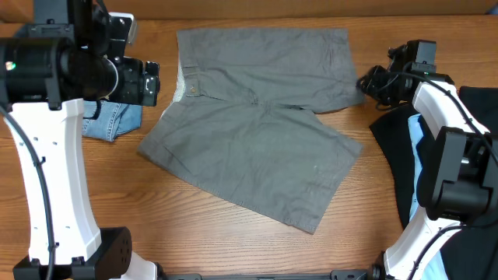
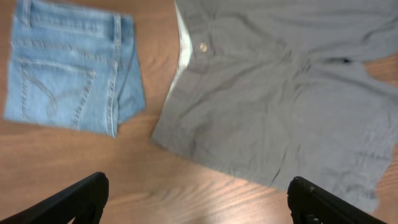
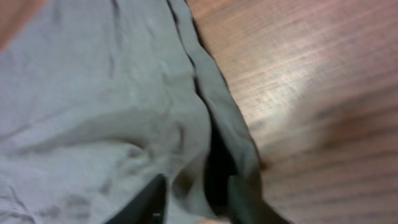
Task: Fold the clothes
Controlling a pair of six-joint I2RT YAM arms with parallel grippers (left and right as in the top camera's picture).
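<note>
Lying spread across the middle of the brown wooden worktop (image 1: 233, 249), seen from overhead, are crumpled grey cotton shorts (image 1: 257, 132), waistband toward the left edge. Folded light-blue denim shorts (image 1: 117, 120) sit by the left edge, black garments (image 1: 389, 155) by the right edge. The left gripper (image 1: 152, 82) hovers beside the waistband; the right gripper (image 1: 372, 82) is at a leg hem near the far right corner. Left wrist view: its fingers (image 2: 74, 199) stand wide apart above bare wood, touching nothing. Right wrist view: fingers (image 3: 149, 202) straddle the grey hem; whether they pinch it cannot be told.
</note>
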